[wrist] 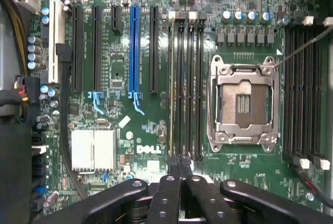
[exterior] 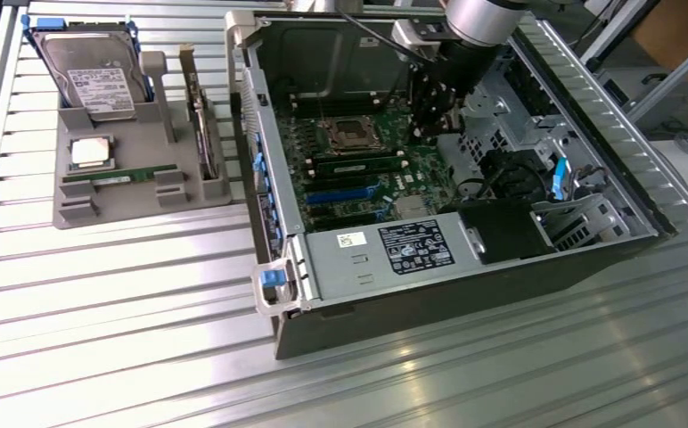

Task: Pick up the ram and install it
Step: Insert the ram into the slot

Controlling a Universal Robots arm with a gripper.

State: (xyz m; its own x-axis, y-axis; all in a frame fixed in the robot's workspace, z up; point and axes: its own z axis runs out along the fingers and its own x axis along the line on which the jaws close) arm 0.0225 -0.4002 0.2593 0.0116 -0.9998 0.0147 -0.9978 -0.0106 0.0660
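Black pincer (wrist: 180,168) closed empty above the open grey computer case (exterior: 629,192), long green ram stick (exterior: 118,176) left lying in the grey holder tray (exterior: 112,214) beside that case, on the bench.

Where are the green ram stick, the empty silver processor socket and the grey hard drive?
green ram stick (exterior: 119,176): exterior view, middle of the board lying in the grey holder.
empty silver processor socket (wrist: 243,103): wrist view, bare centre.
grey hard drive (exterior: 92,73): exterior view, white label.
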